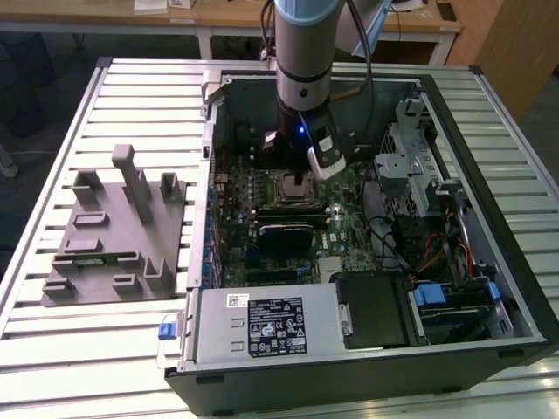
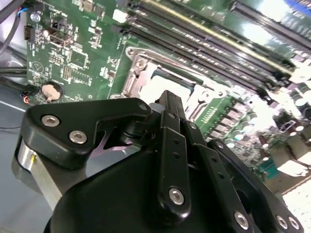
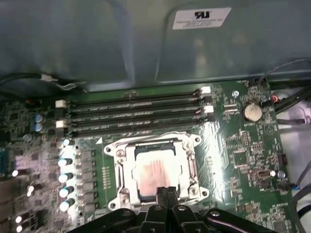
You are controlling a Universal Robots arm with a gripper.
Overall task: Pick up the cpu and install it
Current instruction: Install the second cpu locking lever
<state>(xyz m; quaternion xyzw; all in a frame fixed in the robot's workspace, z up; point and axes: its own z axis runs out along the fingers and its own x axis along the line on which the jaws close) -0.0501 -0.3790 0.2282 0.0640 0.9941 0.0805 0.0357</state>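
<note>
The cpu (image 3: 154,170), a pale silvery square, lies flat inside the metal-framed socket (image 3: 112,150) on the green motherboard. In the first wrist view my gripper (image 3: 166,190) hangs just above the cpu's near edge, its two fingers pressed together with nothing between them. In the second wrist view the black fingers (image 2: 168,104) stand right over the pale cpu (image 2: 167,83) in the socket (image 2: 137,73). In the exterior view the arm reaches straight down into the open computer case, with the gripper (image 1: 301,181) over the socket (image 1: 281,194).
The open computer case (image 1: 489,262) lies on a slatted metal table (image 1: 105,349). A grey plastic holder block (image 1: 113,236) with upright posts stands at the exterior view's left of the case. Memory slots (image 3: 131,116), capacitors (image 3: 65,177), cables (image 1: 410,240) and drive bays (image 1: 410,166) surround the socket.
</note>
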